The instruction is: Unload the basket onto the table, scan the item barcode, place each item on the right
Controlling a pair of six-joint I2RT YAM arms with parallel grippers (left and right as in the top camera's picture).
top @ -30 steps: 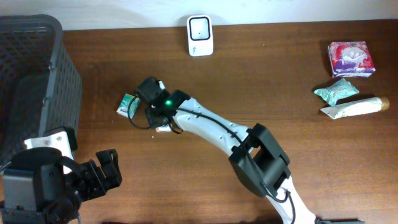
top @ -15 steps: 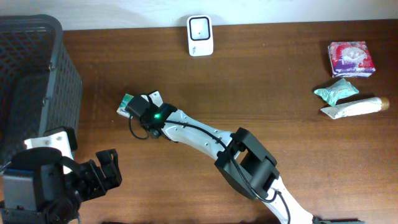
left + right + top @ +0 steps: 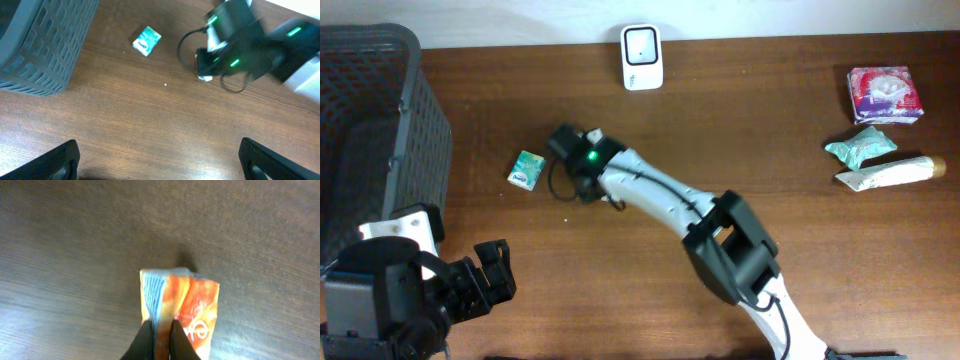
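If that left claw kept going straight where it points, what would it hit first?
Probably bare table: the left gripper aims between the teal packet and the right gripper. Depth is unclear.

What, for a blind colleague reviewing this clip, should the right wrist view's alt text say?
The right gripper pinches an orange and blue packet between its dark fingers, jaws shut on it. Behind it is the brown wooden table.

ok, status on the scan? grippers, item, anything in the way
Right gripper shut on orange-and-blue crinkled packet. Left gripper open, empty. Small green-and-white packet lies apart on the table; nothing between the held packet and the white scanner.
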